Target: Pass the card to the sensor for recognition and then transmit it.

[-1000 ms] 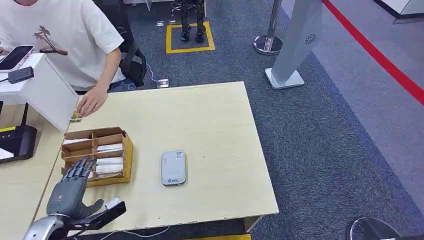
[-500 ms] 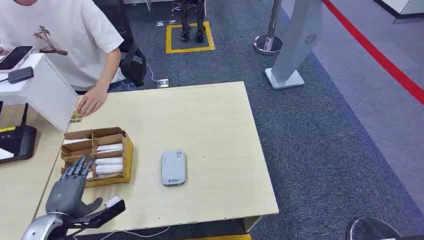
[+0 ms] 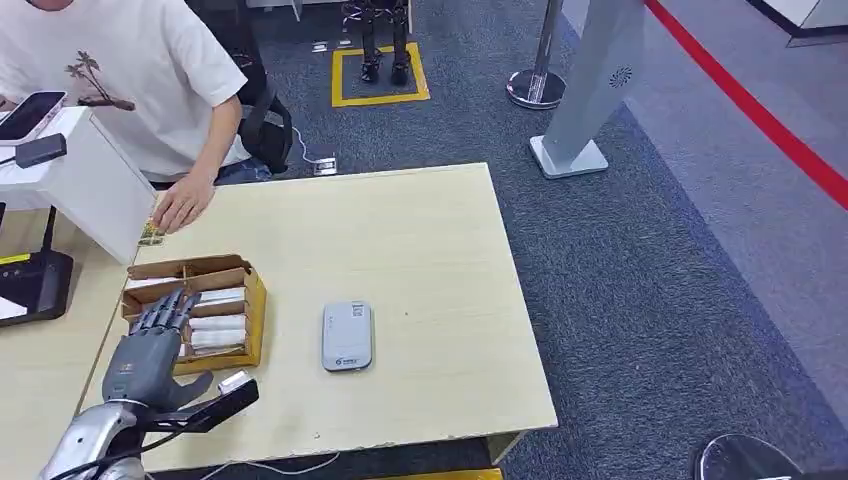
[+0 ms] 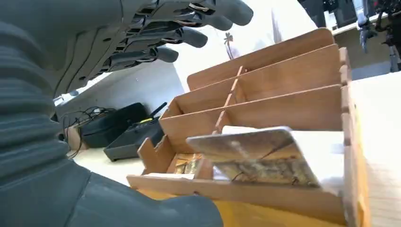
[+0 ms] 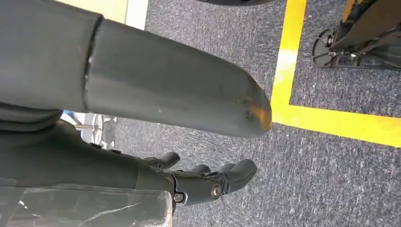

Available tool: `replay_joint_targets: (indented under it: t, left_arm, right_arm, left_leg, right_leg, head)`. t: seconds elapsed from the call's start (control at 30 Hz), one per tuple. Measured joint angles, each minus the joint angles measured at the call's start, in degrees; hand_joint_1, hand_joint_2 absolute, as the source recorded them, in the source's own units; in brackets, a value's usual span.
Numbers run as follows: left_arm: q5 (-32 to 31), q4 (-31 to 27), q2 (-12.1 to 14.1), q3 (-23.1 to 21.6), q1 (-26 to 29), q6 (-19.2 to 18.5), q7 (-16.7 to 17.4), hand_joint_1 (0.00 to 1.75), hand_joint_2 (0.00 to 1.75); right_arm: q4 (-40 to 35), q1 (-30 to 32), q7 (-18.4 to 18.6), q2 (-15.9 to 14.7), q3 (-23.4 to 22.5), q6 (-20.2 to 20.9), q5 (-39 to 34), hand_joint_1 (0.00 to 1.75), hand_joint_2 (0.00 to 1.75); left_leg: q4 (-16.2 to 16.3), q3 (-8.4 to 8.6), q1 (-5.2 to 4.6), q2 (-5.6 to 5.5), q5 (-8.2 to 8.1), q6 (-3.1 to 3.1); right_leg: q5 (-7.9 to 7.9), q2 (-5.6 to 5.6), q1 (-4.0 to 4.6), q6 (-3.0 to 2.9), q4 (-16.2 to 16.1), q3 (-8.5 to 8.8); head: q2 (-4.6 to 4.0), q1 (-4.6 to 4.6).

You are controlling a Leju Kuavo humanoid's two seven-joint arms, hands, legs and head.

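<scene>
A wooden divided card box (image 3: 256, 302) sits at the table's near left, with white cards (image 3: 220, 322) lying in its compartments. My left hand (image 3: 148, 347) hovers over the box's near left corner, fingers spread and holding nothing. In the left wrist view its fingers (image 4: 189, 28) reach above the box (image 4: 283, 71), where one card (image 4: 255, 151) leans in the nearest compartment. The grey sensor (image 3: 347, 336) lies flat to the right of the box. My right hand (image 5: 208, 182) hangs over the carpet with nothing in it.
A person in a white shirt sits at the far left, one hand (image 3: 183, 205) resting on the table by a small card. A white stand (image 3: 85, 185) and a black router (image 3: 30, 285) are at the left. A grey pylon (image 3: 590, 90) stands beyond the table.
My left hand has moved forward and slightly right, further over the card box. The person's hand, the sensor and the box have stayed put.
</scene>
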Motion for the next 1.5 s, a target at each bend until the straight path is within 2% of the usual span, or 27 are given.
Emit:
replay_joint_targets:
  t: [1.17,1.5]
  left_arm:
    - [1.6,0.9,-0.5,-1.9,-0.8,0.1,-0.3,0.00,1.75]
    - [1.1,0.9,0.2,-1.9,-0.7,0.1,0.5,0.00,1.75]
  right_arm:
    - [0.0,0.0,0.1,0.0,0.0,-0.1,0.7,0.00,0.00]
    - [0.0,0.0,0.1,0.0,0.0,-0.1,0.7,0.00,0.00]
  left_leg:
    - [0.0,0.00,0.00,0.01,0.00,0.00]
    - [0.0,-0.01,0.01,0.00,0.00,0.00]
  right_leg:
    - [0.00,0.01,0.00,0.00,0.0,0.00]
    - [0.00,0.00,0.01,0.00,0.0,0.00]
  head:
    - [0.00,0.00]
    - [0.00,0.00]
